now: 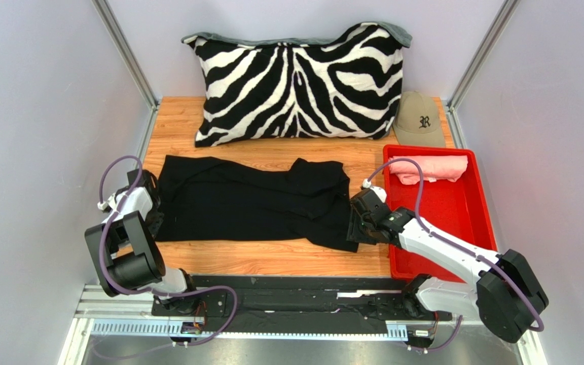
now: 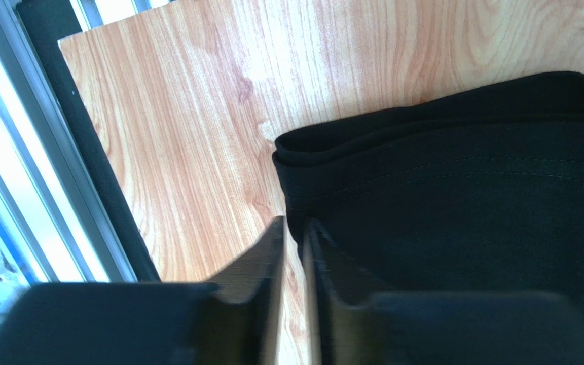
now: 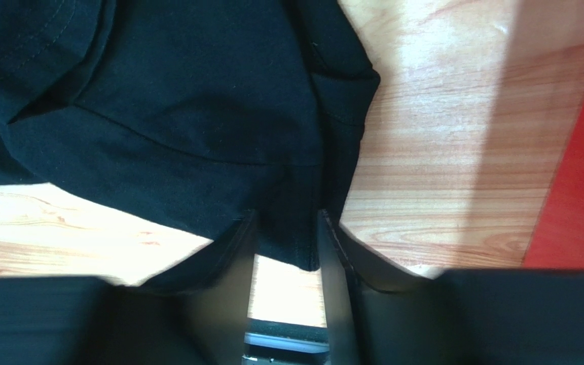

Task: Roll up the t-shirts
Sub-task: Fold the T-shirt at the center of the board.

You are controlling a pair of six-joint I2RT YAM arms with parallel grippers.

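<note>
The black t-shirt (image 1: 253,201) lies folded into a long band across the wooden table. My left gripper (image 1: 149,217) is at its left end; in the left wrist view the fingers (image 2: 272,251) stand almost together, with the shirt's edge just right of their tips. My right gripper (image 1: 354,228) is at the shirt's right end, and its fingertips (image 3: 245,228) are open at the near right corner of the black cloth (image 3: 196,114). The salmon pink t-shirt (image 1: 429,168) lies rolled at the far end of the red tray (image 1: 455,220).
A zebra-striped pillow (image 1: 299,84) stands at the back of the table. A tan baseball cap (image 1: 420,120) sits at the back right. The red tray's wall (image 3: 577,190) is just right of my right gripper. Grey walls enclose both sides.
</note>
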